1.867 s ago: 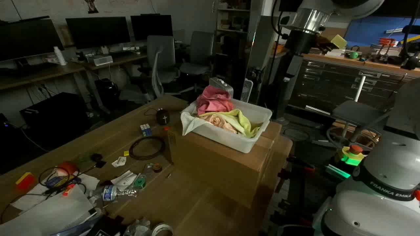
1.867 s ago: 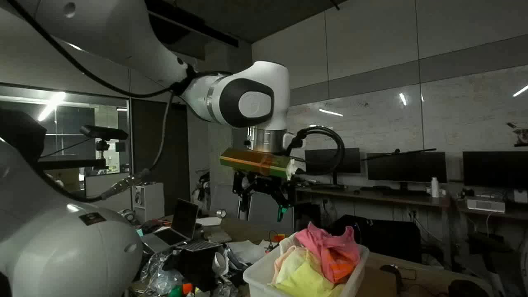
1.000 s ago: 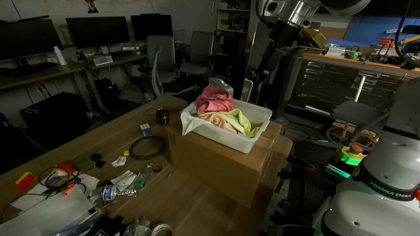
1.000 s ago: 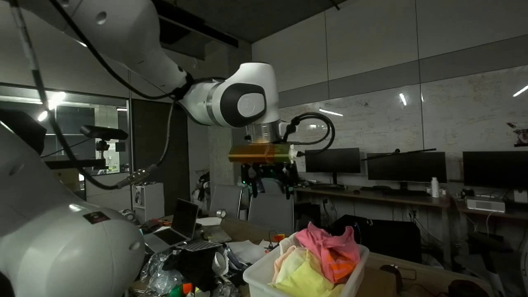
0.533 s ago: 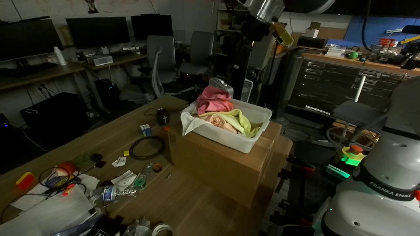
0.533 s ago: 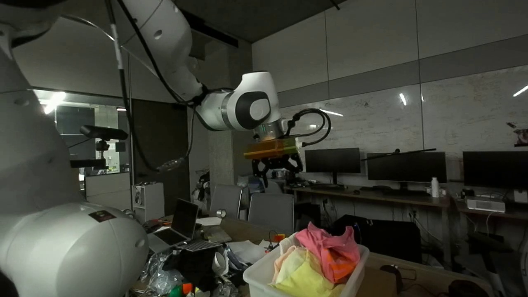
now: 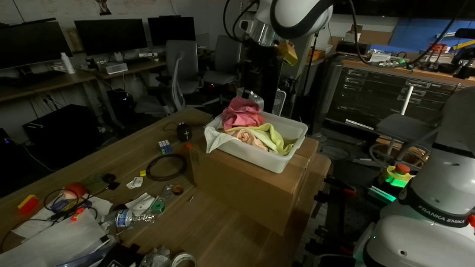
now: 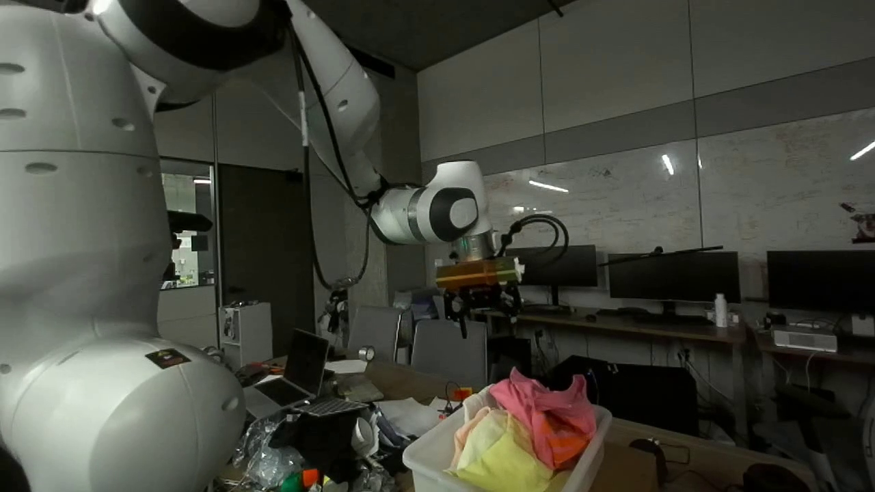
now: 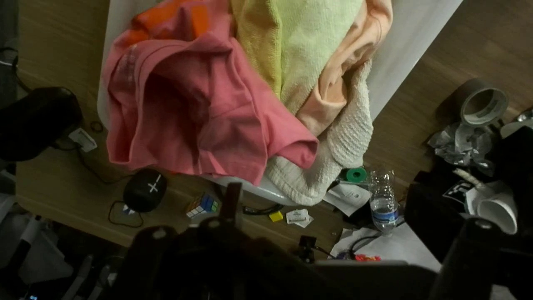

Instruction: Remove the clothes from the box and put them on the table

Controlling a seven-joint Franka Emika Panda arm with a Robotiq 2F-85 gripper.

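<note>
Inside one white bin point(image 7: 256, 155), can count four: one pink cloth point(image 7: 242, 115), one yellow cloth point(image 7: 276, 139), one peach cloth point(image 7: 246, 137), and one white cloth point(image 7: 215, 139) spilling over one corner. Under the bin, one cardboard box point(image 7: 241, 189); under that, one wooden surface point(image 7: 207, 226), strewn with one Rubik's cube point(image 7: 165, 147), one round black object point(image 7: 184, 132) and one plastic bottle point(image 7: 128, 218). Higher than the bin, apart from all four cloths, one end effector point(image 8: 488, 324) with jaws spread apart.
</note>
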